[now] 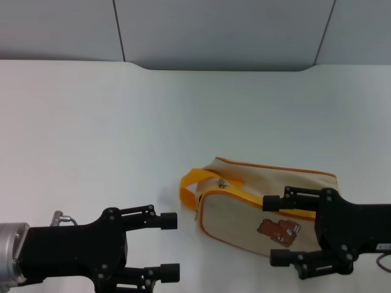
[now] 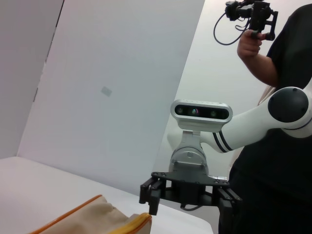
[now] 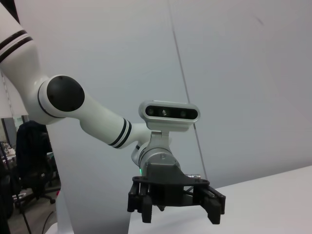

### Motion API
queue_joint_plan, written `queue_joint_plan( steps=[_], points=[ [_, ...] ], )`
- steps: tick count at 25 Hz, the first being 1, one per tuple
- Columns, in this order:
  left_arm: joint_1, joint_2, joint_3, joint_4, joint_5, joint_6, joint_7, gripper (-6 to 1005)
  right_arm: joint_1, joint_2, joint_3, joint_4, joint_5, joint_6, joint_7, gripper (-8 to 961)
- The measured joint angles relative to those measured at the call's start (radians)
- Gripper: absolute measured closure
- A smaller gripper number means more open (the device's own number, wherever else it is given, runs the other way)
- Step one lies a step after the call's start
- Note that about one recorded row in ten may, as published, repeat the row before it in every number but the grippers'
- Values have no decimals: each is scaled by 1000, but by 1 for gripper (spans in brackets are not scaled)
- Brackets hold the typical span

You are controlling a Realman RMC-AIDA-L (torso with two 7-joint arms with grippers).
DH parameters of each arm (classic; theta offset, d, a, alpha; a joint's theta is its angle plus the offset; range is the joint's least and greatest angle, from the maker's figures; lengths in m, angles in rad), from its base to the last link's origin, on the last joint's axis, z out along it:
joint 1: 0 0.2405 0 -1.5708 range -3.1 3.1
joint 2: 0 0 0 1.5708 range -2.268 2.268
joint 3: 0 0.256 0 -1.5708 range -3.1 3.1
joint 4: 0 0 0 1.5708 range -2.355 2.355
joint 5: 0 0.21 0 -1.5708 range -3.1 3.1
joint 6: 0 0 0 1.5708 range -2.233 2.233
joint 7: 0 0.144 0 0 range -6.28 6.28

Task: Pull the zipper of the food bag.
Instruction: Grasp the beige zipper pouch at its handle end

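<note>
The beige food bag (image 1: 244, 210) with orange piping lies on the white table right of centre, its brown bear patch (image 1: 278, 231) facing me. Its orange strap (image 1: 194, 179) loops at its left end. The zipper runs along the orange-trimmed rim, with a small silver pull tab (image 1: 223, 182) near the strap. My right gripper (image 1: 276, 231) is open at the bag's right part, its fingers spanning the bear patch; I cannot tell if it touches the bag. My left gripper (image 1: 170, 247) is open and empty, left of the bag. The bag's corner shows in the left wrist view (image 2: 92, 217).
The left wrist view shows my right gripper (image 2: 189, 204) and a person in black (image 2: 273, 161) holding a camera behind it. The right wrist view shows my left gripper (image 3: 176, 208). The white table (image 1: 122, 122) stretches back to a grey wall.
</note>
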Motion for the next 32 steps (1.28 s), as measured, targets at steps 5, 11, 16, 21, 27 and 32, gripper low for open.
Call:
queue_joint_plan(
  steps=[5, 11, 16, 21, 27, 32],
  points=[
    [14, -13, 0, 4, 1, -9, 4, 186, -34, 4, -8, -1, 0, -4, -4, 119],
    [30, -30, 0, -2, 3, -22, 40, 187, -60, 2, -8, 0, 0, -9, -28, 118],
    [37, -34, 0, -6, 3, -22, 51, 187, -61, 3, -9, 3, 0, -4, -45, 119],
    [39, -35, 1, -7, 3, -21, 52, 187, -62, 4, -9, 6, 0, -5, -51, 119],
    [43, -34, 2, -2, 3, -17, 52, 187, -62, 6, -9, 6, 0, -8, -50, 118],
    [41, -36, 2, 0, 3, -19, 53, 186, -62, 6, -9, 6, 0, -9, -48, 118]
  ],
)
